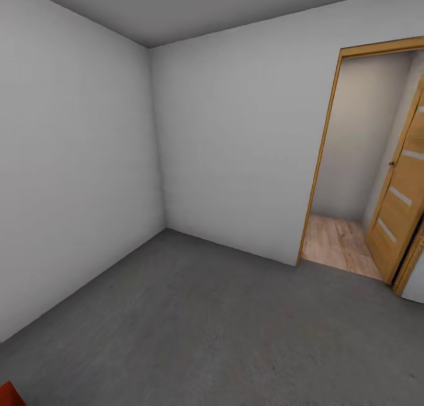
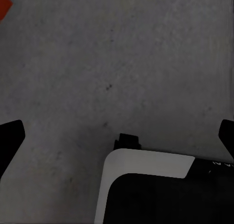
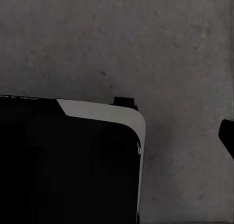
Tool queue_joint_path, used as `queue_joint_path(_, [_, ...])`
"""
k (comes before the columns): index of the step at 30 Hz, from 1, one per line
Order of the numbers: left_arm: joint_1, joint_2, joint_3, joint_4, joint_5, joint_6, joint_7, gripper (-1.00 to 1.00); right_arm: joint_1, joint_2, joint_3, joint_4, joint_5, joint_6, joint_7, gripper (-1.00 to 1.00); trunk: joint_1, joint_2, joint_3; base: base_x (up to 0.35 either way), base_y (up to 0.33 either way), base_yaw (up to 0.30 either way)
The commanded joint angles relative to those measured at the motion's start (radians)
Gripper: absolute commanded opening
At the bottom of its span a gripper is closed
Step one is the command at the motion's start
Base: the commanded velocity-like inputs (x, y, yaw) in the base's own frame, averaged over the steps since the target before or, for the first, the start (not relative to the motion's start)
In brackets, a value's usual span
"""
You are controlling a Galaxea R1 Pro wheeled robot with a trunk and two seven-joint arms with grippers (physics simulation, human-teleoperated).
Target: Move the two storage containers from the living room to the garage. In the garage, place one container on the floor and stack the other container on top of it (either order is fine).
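The garage [image 1: 88, 129] has pale grey walls and a dark concrete floor [image 1: 206, 323], with a wood-framed doorway [image 1: 347, 158] standing open at the right. An orange-red container [image 1: 9, 394] corner shows at the lower left floor edge. The left hand [image 2: 119, 131] hangs released above the concrete; I cannot tell the right hand's [image 3: 226, 133] grip.

One orange-red container corner [image 1: 8, 394], one doorway [image 1: 359, 158], one wooden door [image 1: 403, 188]

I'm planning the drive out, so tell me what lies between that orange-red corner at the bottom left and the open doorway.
In the head view, just dark grey concrete floor between the orange-red corner and the doorway.
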Motion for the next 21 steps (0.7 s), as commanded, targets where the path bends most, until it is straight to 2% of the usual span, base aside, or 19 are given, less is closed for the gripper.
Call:
queue_joint_path(1, [0.0, 0.0, -0.009, 0.0, 0.008, -0.003, 0.002, 1.0, -0.002, 0.0, 0.006, 0.003, -0.011, -0.006, 0.006, 1.0, 0.0, -0.001, -0.001, 0.0, 0.0, -0.296])
queue_joint_path(21, [0.0, 0.0, -0.009, 0.0, 0.008, -0.003, 0.002, 1.0, -0.002, 0.003, 0.005, 0.002, -0.014, -0.012, 0.003, 1.0, 0.0, -0.001, -0.001, 0.0, 0.0, -0.296])
